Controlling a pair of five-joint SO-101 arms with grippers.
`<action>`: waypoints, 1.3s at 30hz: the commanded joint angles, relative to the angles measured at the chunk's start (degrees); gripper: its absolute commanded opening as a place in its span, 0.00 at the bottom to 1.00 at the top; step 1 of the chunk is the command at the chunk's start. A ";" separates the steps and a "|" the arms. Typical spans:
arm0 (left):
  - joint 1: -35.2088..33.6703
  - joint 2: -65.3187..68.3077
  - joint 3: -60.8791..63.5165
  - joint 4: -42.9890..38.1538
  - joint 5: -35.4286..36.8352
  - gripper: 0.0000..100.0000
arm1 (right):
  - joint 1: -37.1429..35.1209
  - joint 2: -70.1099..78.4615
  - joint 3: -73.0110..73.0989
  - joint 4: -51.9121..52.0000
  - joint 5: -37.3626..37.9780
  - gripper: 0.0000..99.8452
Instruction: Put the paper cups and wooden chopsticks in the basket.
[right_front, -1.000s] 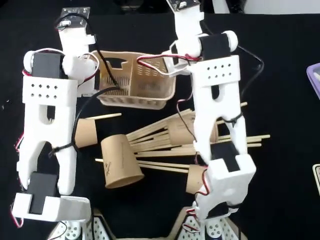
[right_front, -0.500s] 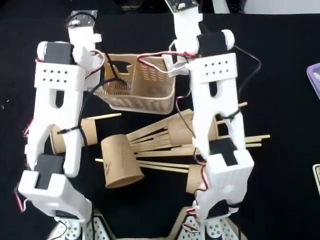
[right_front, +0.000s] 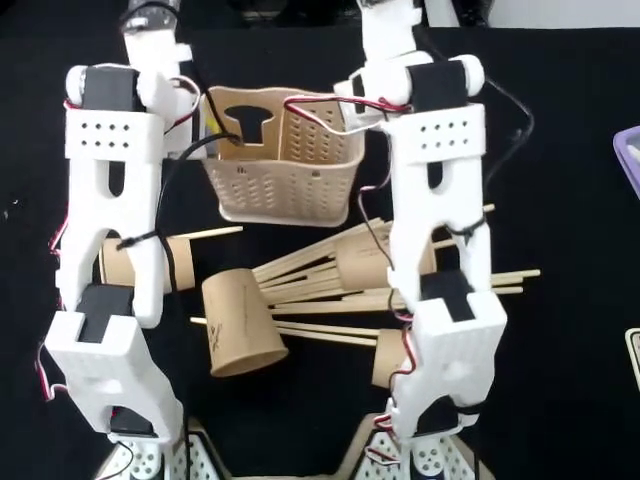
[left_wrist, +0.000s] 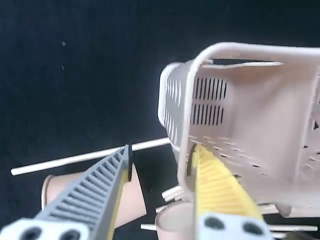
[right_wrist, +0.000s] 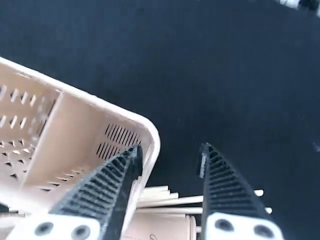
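Beige perforated plastic basket (right_front: 285, 190) flanked by both claws, cups and sticks not yet inside.

Astride one basket wall, left claw (left_wrist: 161, 152) spread wide, yellow finger seemingly on the inner side, grey finger outside. Over the far corner rim, right claw (right_wrist: 170, 149) likewise parted, neither clamped. Probably a two-sided hold to tilt or steady the basket, judging by its slanted look. Brown paper cups (right_front: 240, 325) lying on their sides among pale wooden chopsticks (right_front: 310, 300) on the black worktop (right_front: 560, 150), just beside the basket on the arm-base side. Nothing seen within the basket.
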 joint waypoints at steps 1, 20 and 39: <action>-0.48 -0.88 -5.85 0.53 -0.53 0.21 | 0.18 -0.31 -5.58 -1.49 0.44 0.19; 1.80 6.77 -10.51 -3.25 -0.53 0.21 | 0.00 4.97 -6.46 2.99 -0.09 0.19; 2.07 7.74 -8.31 0.79 5.45 0.03 | 3.08 7.69 -5.05 4.13 -7.82 0.01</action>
